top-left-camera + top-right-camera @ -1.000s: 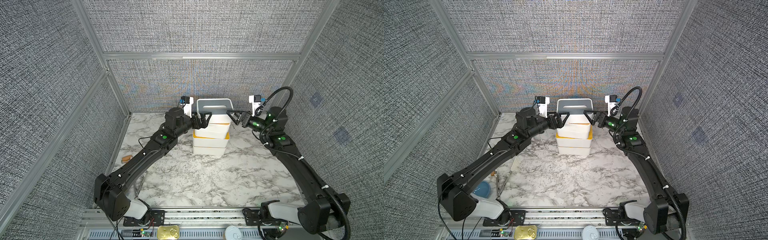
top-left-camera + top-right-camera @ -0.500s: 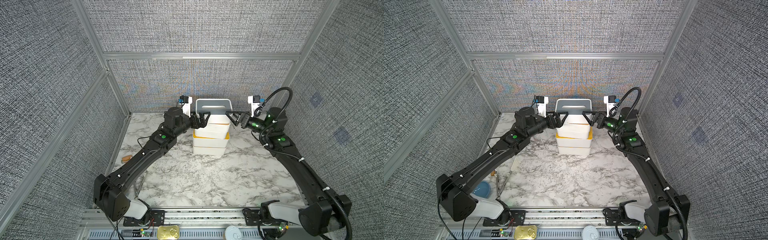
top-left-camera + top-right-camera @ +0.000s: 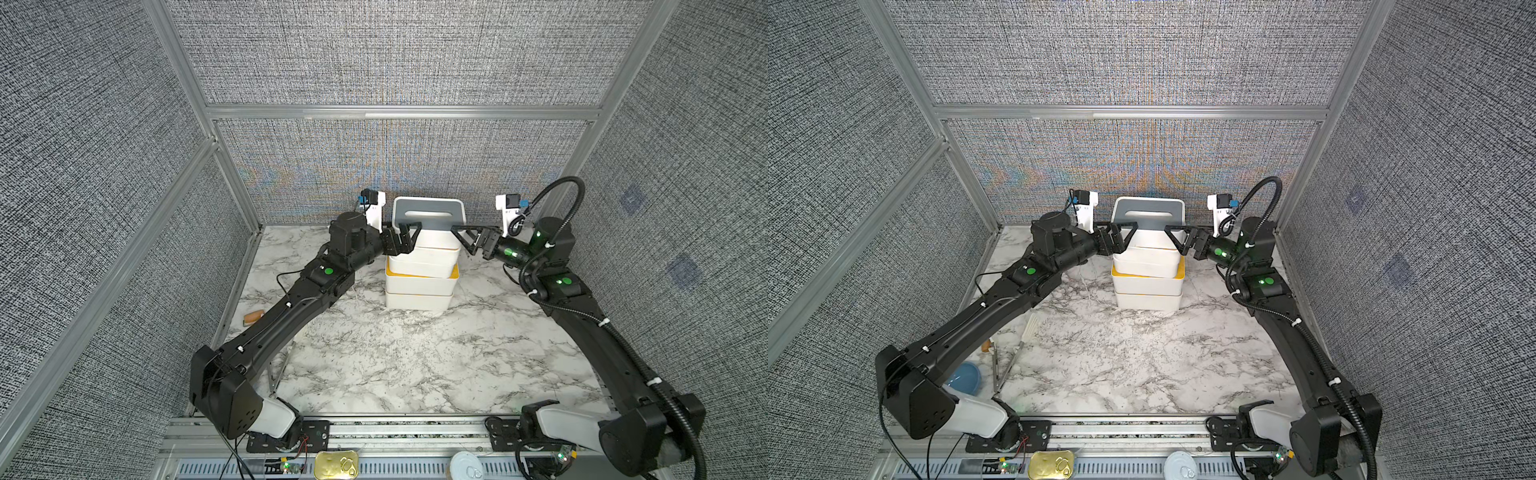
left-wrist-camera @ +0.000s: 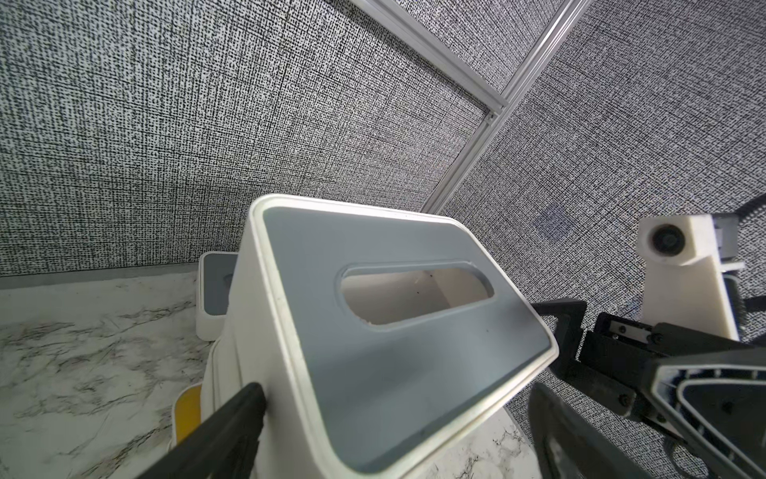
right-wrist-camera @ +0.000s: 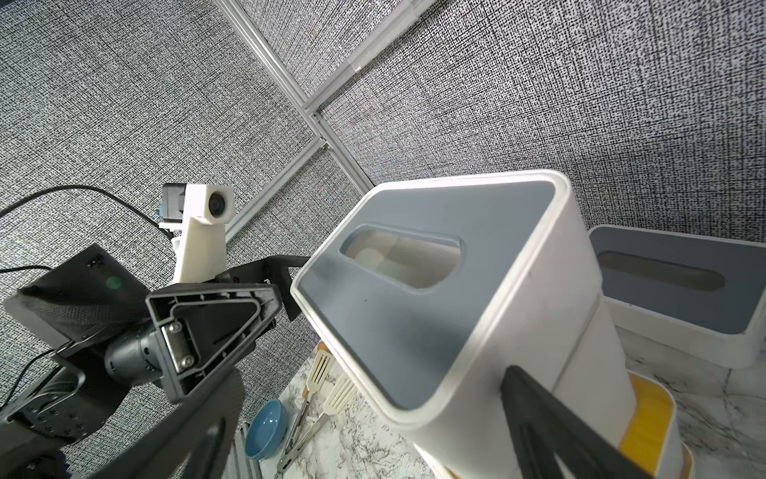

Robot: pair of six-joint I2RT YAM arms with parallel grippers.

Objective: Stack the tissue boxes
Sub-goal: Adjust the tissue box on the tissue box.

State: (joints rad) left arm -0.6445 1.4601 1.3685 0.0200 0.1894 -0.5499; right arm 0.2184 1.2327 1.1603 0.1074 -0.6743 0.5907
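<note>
Several tissue boxes stand stacked at the back middle of the marble table; a yellow lid (image 3: 392, 272) shows low in the stack. The top tissue box (image 3: 428, 212) (image 3: 1148, 214) has a grey slotted lid (image 4: 398, 331) (image 5: 435, 298). My left gripper (image 3: 409, 239) (image 3: 1125, 239) (image 4: 396, 398) is open astride its left end, one finger (image 4: 244, 410) against the box's side, the other clear of it. My right gripper (image 3: 461, 241) (image 3: 1175, 240) (image 5: 362, 402) is open astride the right end, one finger (image 5: 534, 414) by the side. Another grey-lidded tissue box (image 4: 215, 286) (image 5: 671, 282) sits on the table behind the stack.
A blue bowl (image 3: 965, 376) (image 5: 265, 427) and tongs with a spatula (image 3: 1013, 353) (image 5: 319, 394) lie at the table's left edge under the left arm. A small orange thing (image 3: 252, 318) lies by the left wall. The back wall stands close behind the stack.
Both grippers have shifted only slightly beside the top box. Their jaws stay wide open and the stack has not moved.
</note>
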